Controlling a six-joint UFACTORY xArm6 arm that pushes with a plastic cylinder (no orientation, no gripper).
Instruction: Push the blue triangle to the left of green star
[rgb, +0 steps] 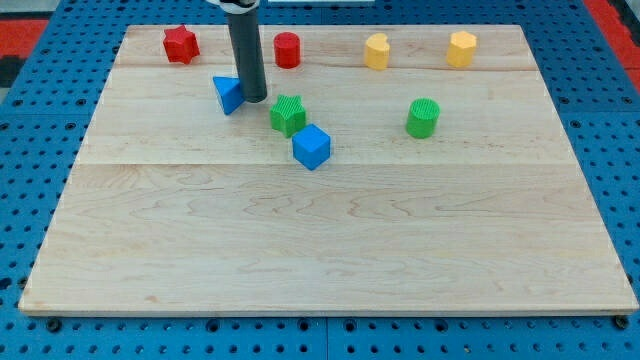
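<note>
My tip (254, 98), a bare rod holding nothing, touches the right side of the blue triangular block (229, 94), already just left of the green star-shaped block (288, 114), so pushing risks driving it too far left.

A lab test bench is suggested by a wooden board (330, 230) laid on blue perforated mounting plate (30, 180).

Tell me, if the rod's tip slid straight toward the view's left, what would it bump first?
Most likely the blue triangle: my tip sits right against its right side, seemingly touching. Beyond it, the board looks free.
</note>
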